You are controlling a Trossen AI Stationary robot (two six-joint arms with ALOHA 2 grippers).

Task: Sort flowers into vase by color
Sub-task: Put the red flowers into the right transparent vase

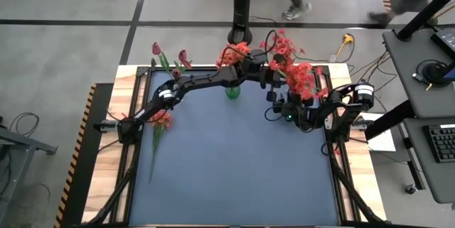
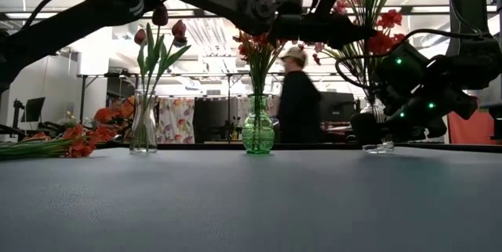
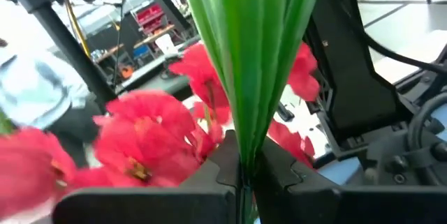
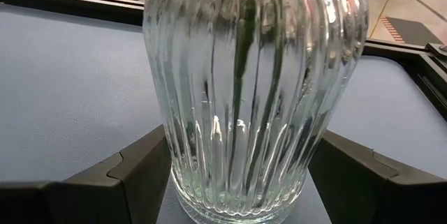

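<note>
Three vases stand along the table's far side. A clear one [image 2: 143, 130] holds maroon tulip buds [image 2: 161, 24]. The green one [image 2: 257, 130] holds orange-red blooms [image 1: 233, 54]. The ribbed clear one [image 4: 251, 63] on the right holds red flowers [image 1: 295, 68]. More orange-red flowers [image 1: 161, 120] lie flat near the left edge. My left gripper [image 3: 244, 175] reaches across to the red bunch and is shut on green stems. My right gripper [image 4: 241, 189] stands at the ribbed vase's base, part open around it. My left gripper pinches a bundle of green stems and leaves [image 3: 246, 137] between its two fingers [image 3: 209, 168], among the red blooms above the right vase. The stems run on past the fingers; their lower ends are hidden. My right gripper holds the ribbed clear vase by its lower body [image 4: 185, 158], one finger [image 4: 136, 172] on either side, coming level. The vase stands upright with its base on the table.
The left arm [image 1: 206, 80] spans the far part of the table, passing just above the green vase. A black frame [image 1: 138, 107] rims the blue mat [image 1: 234, 164], whose near half is open. A person [image 2: 298, 99] walks in the room behind.
</note>
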